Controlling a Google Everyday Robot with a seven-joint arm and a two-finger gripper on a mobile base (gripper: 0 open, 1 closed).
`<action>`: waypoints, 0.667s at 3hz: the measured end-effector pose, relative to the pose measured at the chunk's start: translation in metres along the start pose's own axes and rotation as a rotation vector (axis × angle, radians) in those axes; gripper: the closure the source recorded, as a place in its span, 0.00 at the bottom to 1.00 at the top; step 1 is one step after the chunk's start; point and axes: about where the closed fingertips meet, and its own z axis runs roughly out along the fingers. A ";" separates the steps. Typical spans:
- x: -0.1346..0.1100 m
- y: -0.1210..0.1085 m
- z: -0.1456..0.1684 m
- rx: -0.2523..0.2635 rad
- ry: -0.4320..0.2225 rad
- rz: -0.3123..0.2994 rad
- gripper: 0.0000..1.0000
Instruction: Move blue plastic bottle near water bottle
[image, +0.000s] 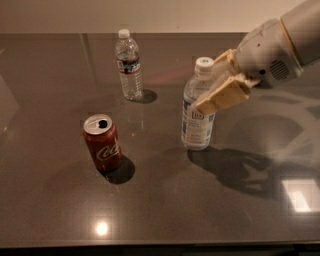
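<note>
The blue plastic bottle (196, 117), wide, with a large white cap and a blue-and-white label, stands upright right of the table's middle. My gripper (212, 80) comes in from the upper right and is shut on its upper half, one tan finger (223, 95) in front and one behind near the cap. I cannot tell whether its base touches the table or hangs just above it. The water bottle (129, 65), slim and clear with a dark label band, stands upright at the back, left of the held bottle and a good gap away.
An open red Coca-Cola can (102, 143) stands at the front left, below the water bottle. The dark glossy table (60, 200) shows light reflections at the front and right. My arm's shadow lies right of the held bottle.
</note>
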 end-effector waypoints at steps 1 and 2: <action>-0.025 -0.048 -0.004 0.036 -0.030 0.014 1.00; -0.049 -0.086 -0.001 0.063 -0.078 0.021 1.00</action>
